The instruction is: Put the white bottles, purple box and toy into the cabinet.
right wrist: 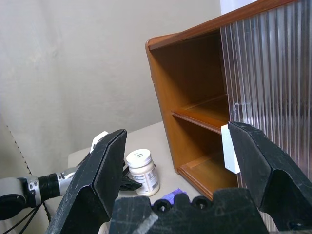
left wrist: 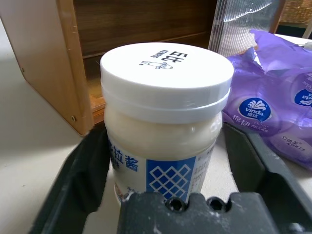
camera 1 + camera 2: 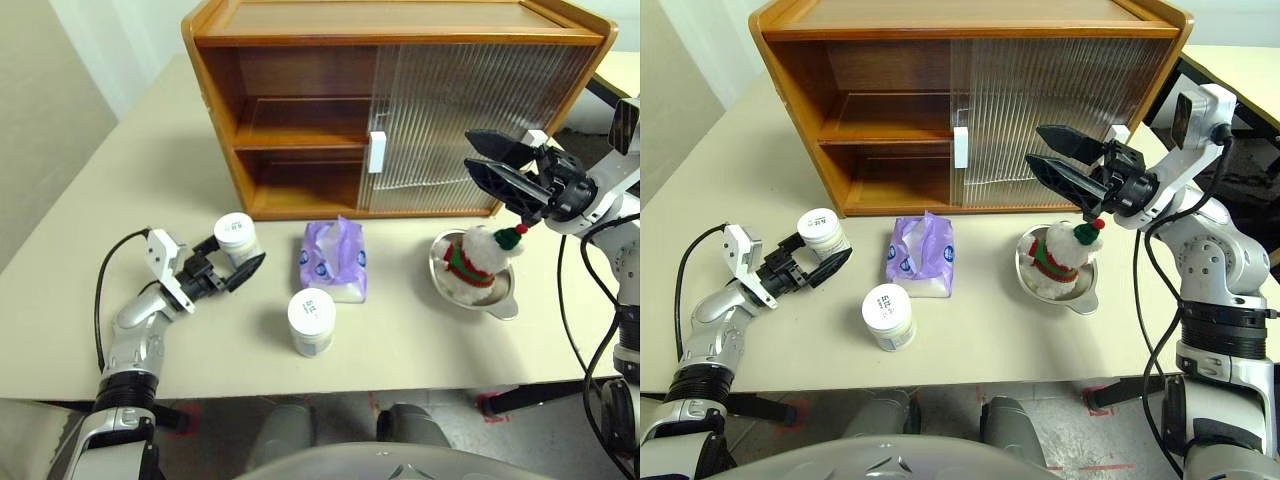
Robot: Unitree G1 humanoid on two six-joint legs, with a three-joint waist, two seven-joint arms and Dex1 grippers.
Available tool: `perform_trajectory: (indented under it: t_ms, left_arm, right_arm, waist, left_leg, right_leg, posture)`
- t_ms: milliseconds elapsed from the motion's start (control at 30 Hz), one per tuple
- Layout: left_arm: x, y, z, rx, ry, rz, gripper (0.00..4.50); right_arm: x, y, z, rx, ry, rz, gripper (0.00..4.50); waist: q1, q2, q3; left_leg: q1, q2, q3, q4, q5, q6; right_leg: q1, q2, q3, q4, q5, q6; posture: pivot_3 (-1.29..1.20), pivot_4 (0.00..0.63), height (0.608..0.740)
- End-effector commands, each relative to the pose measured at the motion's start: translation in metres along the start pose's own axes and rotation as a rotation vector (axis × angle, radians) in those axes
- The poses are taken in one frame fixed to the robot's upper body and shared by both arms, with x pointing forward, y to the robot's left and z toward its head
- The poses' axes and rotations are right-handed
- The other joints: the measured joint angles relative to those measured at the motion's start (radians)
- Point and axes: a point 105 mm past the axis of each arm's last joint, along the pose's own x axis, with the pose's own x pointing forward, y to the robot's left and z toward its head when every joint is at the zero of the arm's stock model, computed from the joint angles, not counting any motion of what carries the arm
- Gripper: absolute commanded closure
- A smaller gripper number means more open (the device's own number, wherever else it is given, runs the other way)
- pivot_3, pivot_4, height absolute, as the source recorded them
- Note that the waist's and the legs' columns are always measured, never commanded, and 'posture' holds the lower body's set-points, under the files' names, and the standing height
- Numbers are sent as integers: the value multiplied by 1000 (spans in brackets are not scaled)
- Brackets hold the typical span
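Tabletop (image 3: 120, 200): toy (image 3: 478, 257) in metal bowl (image 3: 503, 300).

The ribbed sliding doors (image 3: 470, 125) blur the right half of the cabinet's (image 3: 300, 25) inside.

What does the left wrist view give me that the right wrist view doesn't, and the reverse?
Left wrist: printing on the bottle's cap, its blue label, and the left hand straddling the white bottle, not yet clamped; also part of the purple box. Right wrist: the open right hand raised, facing the cabinet shelf and sliding-door handle. Both: that bottle, the cabinet's open left side, the box.
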Motion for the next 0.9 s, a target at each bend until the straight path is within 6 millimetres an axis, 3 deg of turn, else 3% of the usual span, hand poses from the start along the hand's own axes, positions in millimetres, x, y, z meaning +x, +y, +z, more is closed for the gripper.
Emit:
perform_trajectory:
  t_ms: [33,300,900]
  left_arm:
    - [-7,-1,-5,-1,34,-2,1340]
    - [-7,0,-3,-9,32,22,1411]
    - [72,-9,61,-46,-101,81,1411]
  right_arm:
    - [-3,1,5,-20,-7,-7,0]
    - [-1,0,4,-20,-12,-4,0]
    - [1,2,0,-14,-19,-1,0]
  waist:
    - [0,0,0]
    - [-9,0,0]
    - [1,-1,0]
  left_leg:
    - [0,0,0,0,0,0]
    - [1,0,2,-1,0,0]
    - [0,-1,4,1,3,5]
  right_leg:
    - [0,0,0,0,0,0]
    - [0,0,0,0,0,0]
    - [0,2,2,0,2,3]
  posture:
    - [46,0,740]
    - [57,0,740]
    - [47,0,740]
